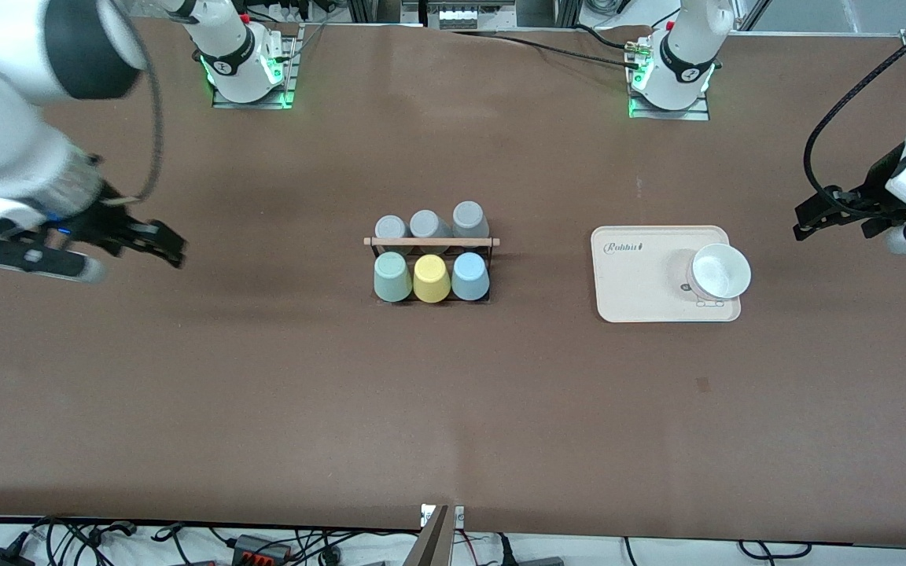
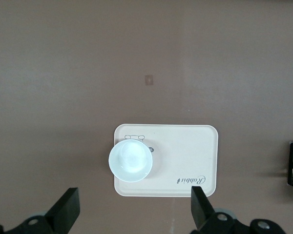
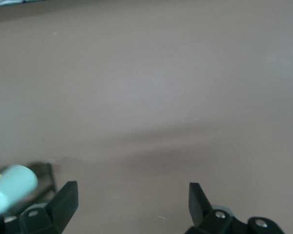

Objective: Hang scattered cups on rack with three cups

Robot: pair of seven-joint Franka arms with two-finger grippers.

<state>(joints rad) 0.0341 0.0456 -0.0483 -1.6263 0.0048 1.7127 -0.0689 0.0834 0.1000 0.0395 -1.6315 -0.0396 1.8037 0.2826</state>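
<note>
Brown worktop [image 1: 264, 409] seen from the high front camera, described from its near edge toward the robot bases. Nearest among the objects, toward the left arm's end, lies the beige tray [image 1: 634, 291], flat on the worktop, with a white bowl [image 1: 720, 271] resting on it at the end closer to the left arm. At mid-worktop stands the rack [image 1: 432, 242], a black wire frame topped by a light wooden rod. Its nearer row carries three inverted cups side by side: the mint green cup [image 1: 392, 277] toward the right arm's end, the yellow cup [image 1: 431, 278] in the middle, and the light blue cup [image 1: 469, 276] toward the left arm's end. Its farther row carries three grey cups [image 1: 429, 224]. The right gripper [image 1: 162, 242] hangs over bare worktop well apart from the rack, fingers spread and empty. The left gripper [image 1: 807, 220] hangs over the worktop near the tray, fingers likewise spread and empty; its wrist view looks down on tray and bowl.
</note>
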